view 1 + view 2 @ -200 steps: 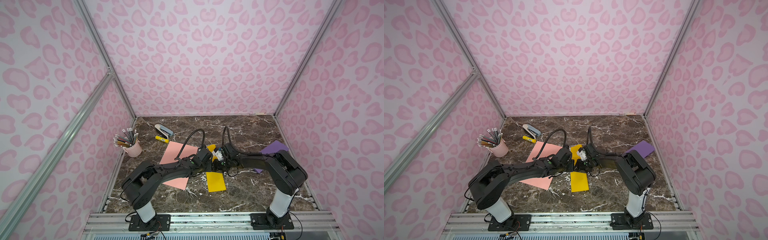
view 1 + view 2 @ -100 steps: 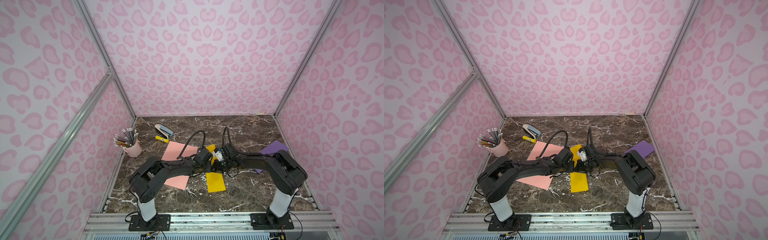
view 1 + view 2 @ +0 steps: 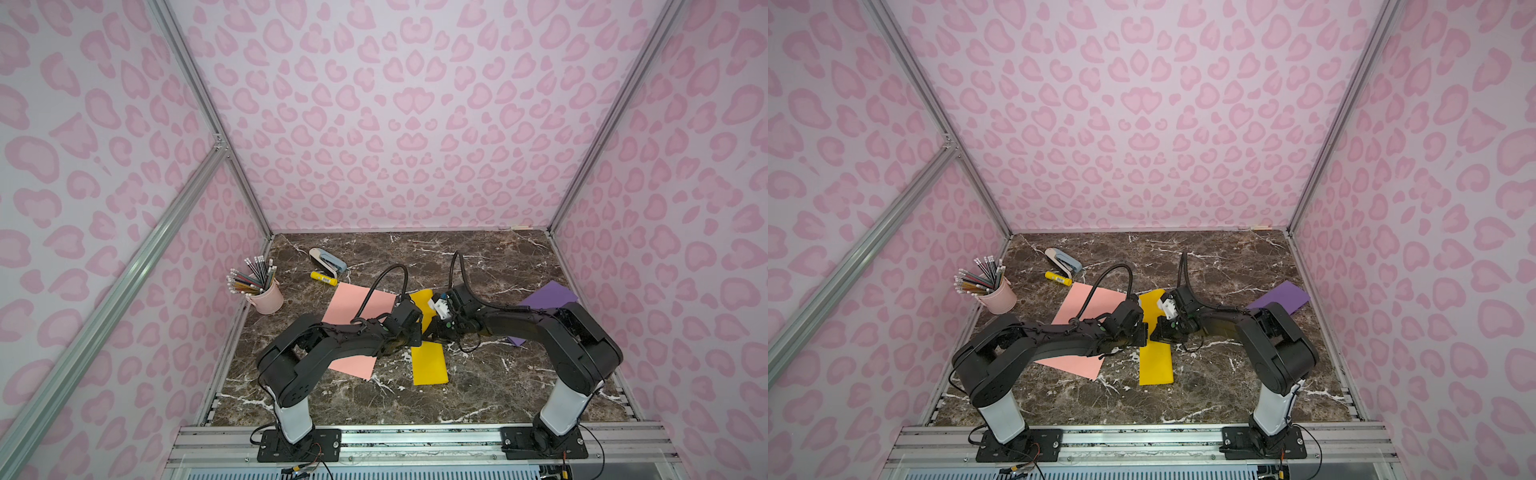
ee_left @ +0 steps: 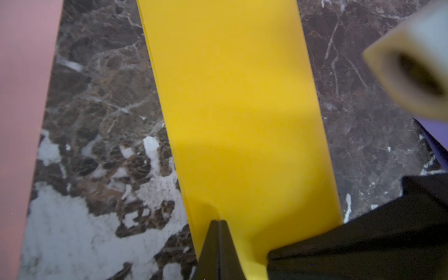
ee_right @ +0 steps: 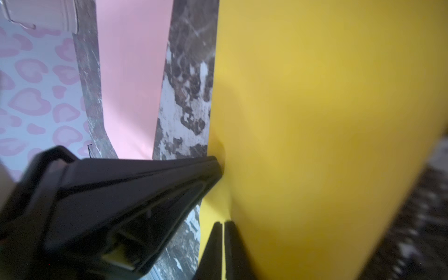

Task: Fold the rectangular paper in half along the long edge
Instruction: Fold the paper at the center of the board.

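Note:
The rectangular paper [image 3: 430, 363] is yellow and lies on the marble table as a long narrow doubled strip, seen in both top views [image 3: 1155, 363]. Both grippers meet at its middle. My left gripper [image 4: 219, 221] is shut, its tips pressing a dent into the paper [image 4: 242, 97] near one long edge. My right gripper [image 5: 223, 223] is shut with only a hairline slit, tips down on the paper [image 5: 315, 97] beside the left gripper's fingers [image 5: 169, 181]. In a top view the left gripper [image 3: 420, 340] and right gripper [image 3: 433, 332] nearly touch.
A pink sheet [image 3: 357, 307] lies under the left arm and a purple sheet [image 3: 548, 297] behind the right arm. A pink cup of pencils [image 3: 266, 295], a stapler [image 3: 328, 259] and a yellow marker [image 3: 324, 278] sit at the back left.
The left arm's elbow has drawn in toward the middle while its tip came down onto the yellow paper. The right gripper's jaws have come together.

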You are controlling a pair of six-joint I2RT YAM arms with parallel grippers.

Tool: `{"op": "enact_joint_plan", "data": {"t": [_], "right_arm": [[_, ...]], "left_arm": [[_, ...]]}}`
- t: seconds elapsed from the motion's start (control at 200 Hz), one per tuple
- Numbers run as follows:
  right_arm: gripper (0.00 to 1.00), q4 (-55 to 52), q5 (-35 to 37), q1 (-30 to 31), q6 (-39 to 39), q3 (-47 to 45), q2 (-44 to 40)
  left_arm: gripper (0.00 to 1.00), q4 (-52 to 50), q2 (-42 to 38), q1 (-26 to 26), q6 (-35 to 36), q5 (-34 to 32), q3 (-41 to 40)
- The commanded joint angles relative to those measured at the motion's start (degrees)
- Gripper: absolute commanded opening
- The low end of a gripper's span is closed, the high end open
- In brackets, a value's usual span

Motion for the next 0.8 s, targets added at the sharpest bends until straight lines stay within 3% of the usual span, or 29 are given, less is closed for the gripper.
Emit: {"op": "enact_joint_plan", "data": {"t": [0.0,0.35,0.795], "right_arm": [[0.09,-0.7,-2.6,-1.7,-1.2,2.6,-0.4],[0.08,1.5,-5.6,-5.4,-1.6,4.1,4.6],[0.07,4.7,-6.3,-13.0,-3.7,-6.3,4.1]], "left_arm": [[0.04,-3.9,-0.1,0.0,-0.9,-0.3,-1.0],[0.04,-3.8,0.0,-0.1,-0.6,0.2,-0.7],[0.04,-4.0,0.3,-0.1,-0.5,-0.1,-1.4]]}}
